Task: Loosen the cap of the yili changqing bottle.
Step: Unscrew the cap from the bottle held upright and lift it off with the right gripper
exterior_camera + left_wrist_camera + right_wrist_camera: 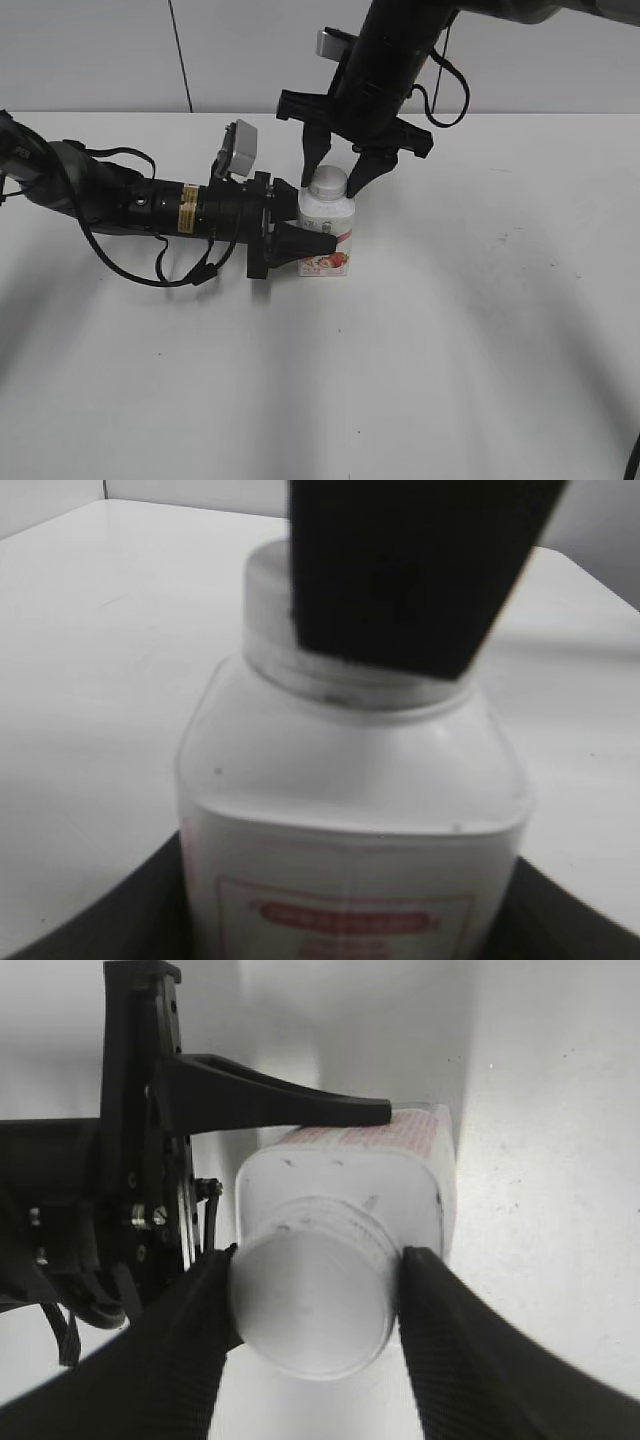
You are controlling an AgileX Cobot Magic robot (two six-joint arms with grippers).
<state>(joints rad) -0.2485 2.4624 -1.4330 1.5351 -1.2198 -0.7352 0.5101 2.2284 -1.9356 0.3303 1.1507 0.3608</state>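
Note:
The yili changqing bottle (327, 228) stands upright on the white table, white with a pink-red strawberry label. Its white cap (328, 183) is on the neck. My left gripper (312, 228) comes in from the left and is shut on the bottle's body, one finger in front and one behind. My right gripper (338, 176) comes down from above and is closing on the cap. In the right wrist view the cap (310, 1305) sits between both fingers (315, 1302), above the bottle's shoulder (400, 1165). In the left wrist view the bottle (350, 800) fills the jaws (350, 925), and a right finger covers part of the cap (265, 590).
The white table (480, 330) stretches around the bottle, with a grey wall behind. The left arm's cables (180, 270) trail on the table at the left. The left gripper's finger (300, 1108) shows in the right wrist view.

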